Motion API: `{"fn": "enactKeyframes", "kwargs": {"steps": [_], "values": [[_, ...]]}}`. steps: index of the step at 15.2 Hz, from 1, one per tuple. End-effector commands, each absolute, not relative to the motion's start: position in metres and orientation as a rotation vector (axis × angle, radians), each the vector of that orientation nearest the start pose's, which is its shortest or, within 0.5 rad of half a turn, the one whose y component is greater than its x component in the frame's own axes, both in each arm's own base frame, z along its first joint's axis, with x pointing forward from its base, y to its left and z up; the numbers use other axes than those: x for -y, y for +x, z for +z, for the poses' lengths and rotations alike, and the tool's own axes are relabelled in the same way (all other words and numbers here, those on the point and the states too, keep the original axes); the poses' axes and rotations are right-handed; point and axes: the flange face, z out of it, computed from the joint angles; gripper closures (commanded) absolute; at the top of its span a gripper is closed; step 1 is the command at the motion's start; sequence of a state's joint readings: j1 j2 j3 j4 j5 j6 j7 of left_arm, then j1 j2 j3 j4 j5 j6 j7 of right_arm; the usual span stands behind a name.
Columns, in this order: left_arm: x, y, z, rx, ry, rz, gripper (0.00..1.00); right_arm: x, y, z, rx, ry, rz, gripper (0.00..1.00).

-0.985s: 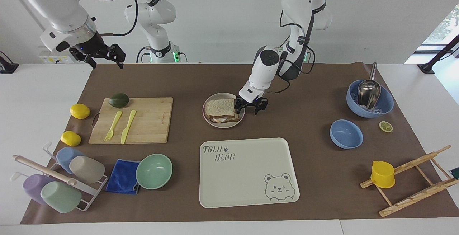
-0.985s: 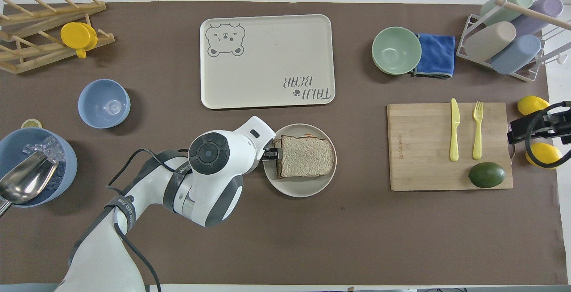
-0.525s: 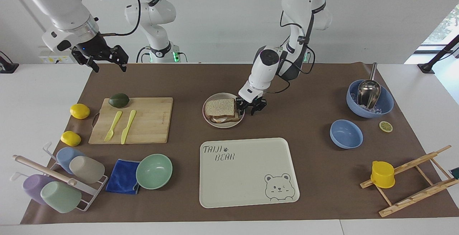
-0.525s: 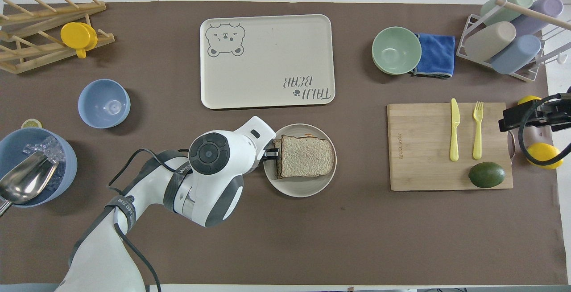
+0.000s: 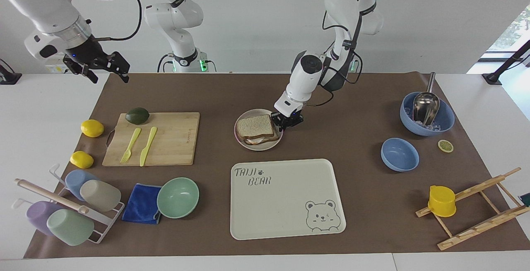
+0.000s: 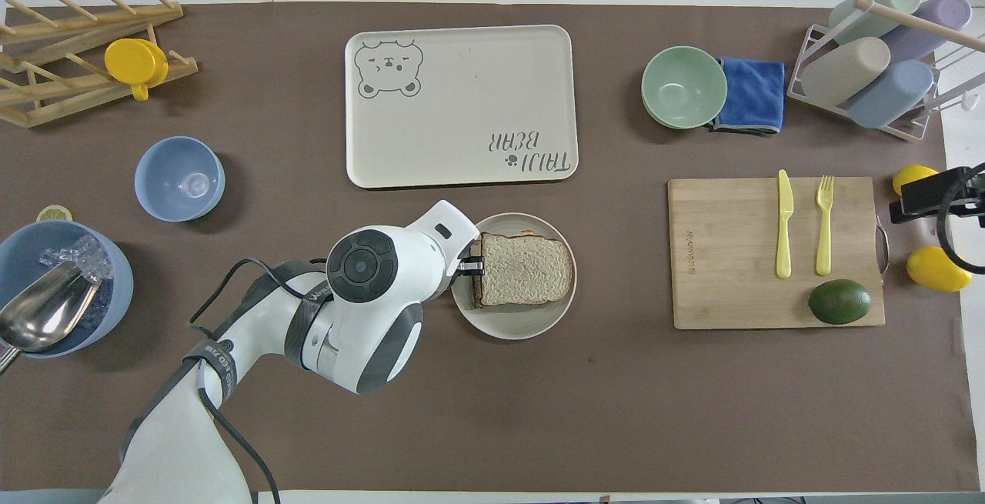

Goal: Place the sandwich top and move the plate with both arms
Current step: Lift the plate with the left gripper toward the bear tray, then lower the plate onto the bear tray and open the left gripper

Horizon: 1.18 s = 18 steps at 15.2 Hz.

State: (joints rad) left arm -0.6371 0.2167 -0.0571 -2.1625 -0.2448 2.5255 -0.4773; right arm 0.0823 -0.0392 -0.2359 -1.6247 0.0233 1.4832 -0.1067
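Observation:
The sandwich top, a speckled brown bread slice, lies on a stacked sandwich on the small round cream plate in the middle of the mat. It also shows in the overhead view, as does the plate. My left gripper is low at the plate's rim on the side toward the left arm's end, shut on the rim; it also shows in the overhead view. My right gripper hangs open and empty in the air over the lemons at the right arm's end of the table.
A cream bear tray lies farther from the robots than the plate. A cutting board holds an avocado, fork and knife, with two lemons beside it. A green bowl, blue bowls, cup rack and wooden rack stand around.
My left gripper's fingers have closed together on the plate's rim and the plate has shifted slightly. My right gripper has moved outward toward the right arm's end of the table.

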Motion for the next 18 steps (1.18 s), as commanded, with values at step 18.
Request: {"fn": "enactKeyframes", "kwargs": {"steps": [18], "values": [[0.321,0.531,0.393,0.288,-3.465,0.060,1.00,0.080,0.526,0.613,-0.196,-3.104,0.118,0.00]]}}
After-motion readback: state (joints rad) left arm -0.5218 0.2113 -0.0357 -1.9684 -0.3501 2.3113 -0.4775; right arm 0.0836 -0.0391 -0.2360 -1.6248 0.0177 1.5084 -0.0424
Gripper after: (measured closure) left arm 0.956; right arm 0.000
